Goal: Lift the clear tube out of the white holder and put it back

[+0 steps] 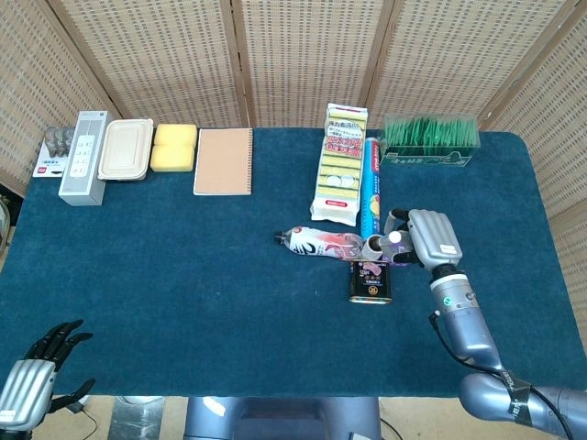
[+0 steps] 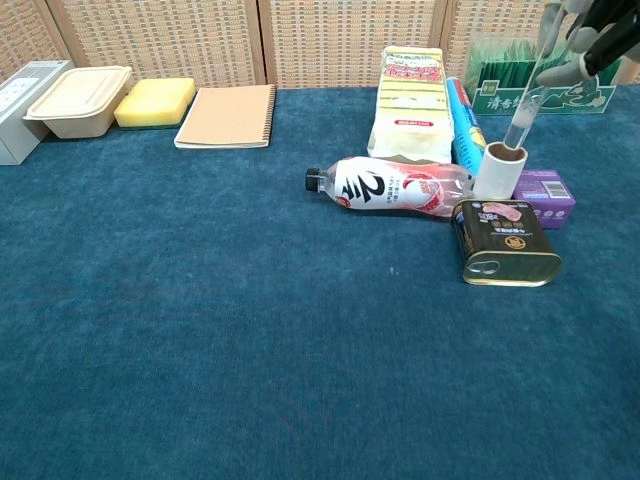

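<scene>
Clear tube (image 2: 526, 98) pinched between my right hand (image 2: 592, 40) fingers (image 2: 562, 72), tilted, its lower end at the white holder (image 2: 498, 170) mouth. Left hand (image 1: 29, 378) idle, fingers spread wide.

Bottle (image 2: 392, 186) lying mid-frame in chest view: big sideways "气" on label, rest too small to read. Green box (image 2: 533, 78) upper right: white Chinese characters, looks like 清香, not sure. Red-label yellow pack (image 2: 412, 101), tin can (image 2: 506, 243), purple box (image 2: 547, 191): print there but unreadable.
</scene>
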